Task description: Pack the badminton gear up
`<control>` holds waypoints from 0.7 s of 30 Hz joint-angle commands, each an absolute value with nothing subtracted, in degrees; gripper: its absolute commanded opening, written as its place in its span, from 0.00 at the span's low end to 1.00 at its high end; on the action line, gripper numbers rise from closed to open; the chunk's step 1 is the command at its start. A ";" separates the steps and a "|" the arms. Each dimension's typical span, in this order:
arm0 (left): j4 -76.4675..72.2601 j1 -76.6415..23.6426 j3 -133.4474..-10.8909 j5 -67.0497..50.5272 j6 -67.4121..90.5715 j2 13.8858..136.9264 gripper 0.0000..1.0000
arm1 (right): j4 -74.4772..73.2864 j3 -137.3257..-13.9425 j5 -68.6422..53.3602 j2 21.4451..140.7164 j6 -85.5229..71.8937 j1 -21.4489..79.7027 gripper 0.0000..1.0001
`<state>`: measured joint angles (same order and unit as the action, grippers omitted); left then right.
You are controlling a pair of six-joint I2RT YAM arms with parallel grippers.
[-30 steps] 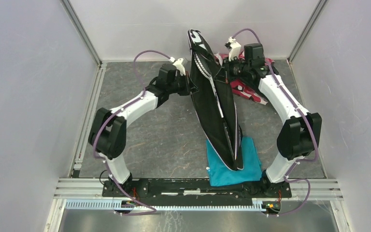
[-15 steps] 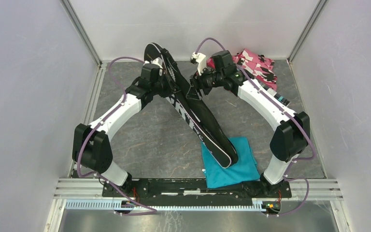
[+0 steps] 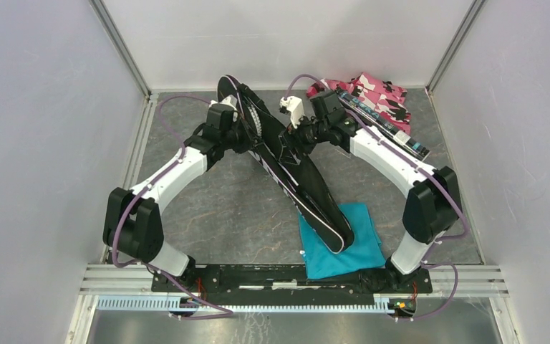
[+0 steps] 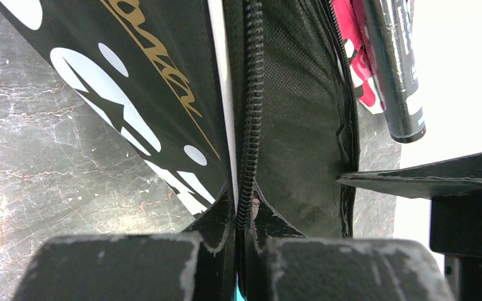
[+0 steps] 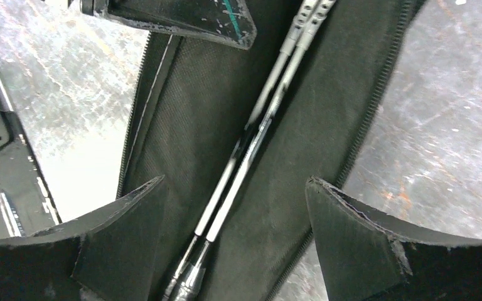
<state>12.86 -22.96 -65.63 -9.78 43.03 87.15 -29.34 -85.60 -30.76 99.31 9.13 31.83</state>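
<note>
The black racquet-shaped bag (image 3: 308,183) lies diagonally, its wide head at the back left and its narrow end on the teal cloth. My left gripper (image 3: 249,135) is shut on the bag's zipper edge (image 4: 246,157) near the head. My right gripper (image 3: 295,137) hovers open over the unzipped bag. In the right wrist view its fingers (image 5: 132,213) straddle two silver racquet shafts (image 5: 254,138) lying inside the bag (image 5: 194,113) without touching them. The long black tube (image 3: 381,123) lies at the back right; its end (image 4: 396,75) shows in the left wrist view. No shuttlecocks are in view.
Pink-black camouflage fabric (image 3: 379,92) is bunched in the back right corner under the tube. A teal square cloth (image 3: 354,251) lies near the front edge beneath the bag's narrow end. Grey walls close in the table on three sides.
Both arms swung left with the bag, whose head tipped from centre toward the back left. My right gripper let go of the bag and opened wide. More of the tube came into view.
</note>
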 commanded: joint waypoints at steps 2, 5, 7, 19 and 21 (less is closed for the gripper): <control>5.54 -22.85 -64.73 -10.55 43.61 83.52 0.02 | -27.79 -84.86 -21.90 91.64 13.61 31.83 0.85; 5.04 -22.85 -64.28 -10.76 43.26 83.16 0.02 | -28.28 -84.20 -17.51 90.54 14.76 31.83 0.84; 4.82 -22.85 -63.96 -10.81 43.09 82.91 0.02 | -28.16 -83.40 -16.23 90.42 15.19 31.77 0.85; 0.86 -22.80 -60.22 -11.03 42.87 81.33 0.02 | -27.33 -81.15 -17.39 95.49 14.84 31.80 0.73; 0.54 -22.83 -59.95 -10.63 42.89 81.19 0.02 | -27.83 -81.20 -19.04 96.36 15.01 31.83 0.66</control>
